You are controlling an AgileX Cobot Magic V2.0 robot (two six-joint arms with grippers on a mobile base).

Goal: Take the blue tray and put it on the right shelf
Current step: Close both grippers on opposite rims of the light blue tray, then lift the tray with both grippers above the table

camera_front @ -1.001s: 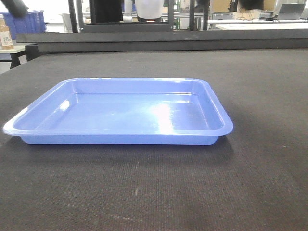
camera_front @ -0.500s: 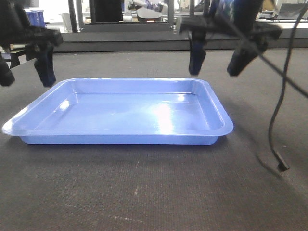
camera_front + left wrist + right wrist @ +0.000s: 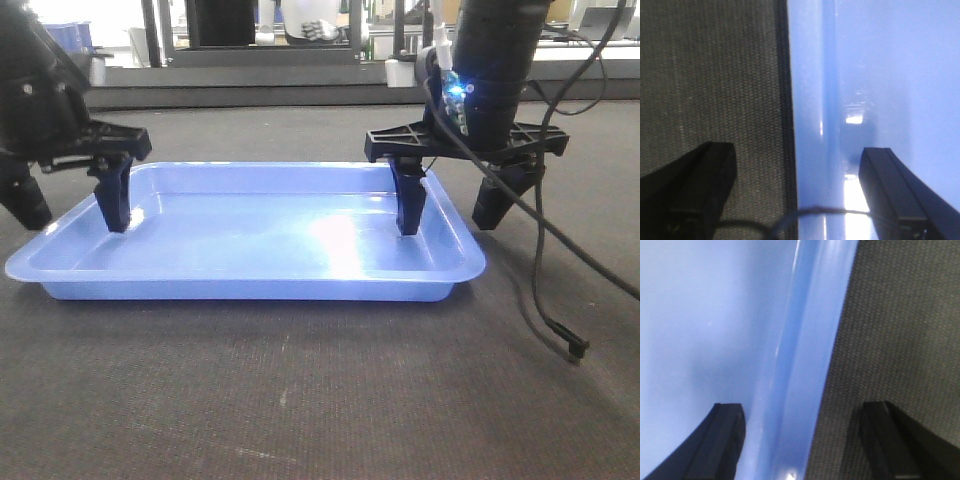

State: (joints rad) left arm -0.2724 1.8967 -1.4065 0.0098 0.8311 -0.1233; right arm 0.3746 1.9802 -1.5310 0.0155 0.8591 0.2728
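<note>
The blue tray (image 3: 250, 230) lies flat on the dark mat. My left gripper (image 3: 70, 205) is open and straddles the tray's left rim, one finger inside the tray and one outside on the mat. In the left wrist view the rim (image 3: 807, 125) runs between the two black fingers (image 3: 890, 190). My right gripper (image 3: 450, 210) is open and straddles the right rim the same way. The right wrist view shows that rim (image 3: 810, 365) between its fingers (image 3: 720, 440). The right shelf is out of view.
The dark mat (image 3: 320, 400) covers the table around the tray. A black cable (image 3: 545, 300) hangs from the right arm and ends on the mat right of the tray. Darker blue bins (image 3: 70, 35) and racks stand far behind.
Both arms came into view from above and dropped down. Their open grippers now straddle the tray's left and right rims. The tray has not moved.
</note>
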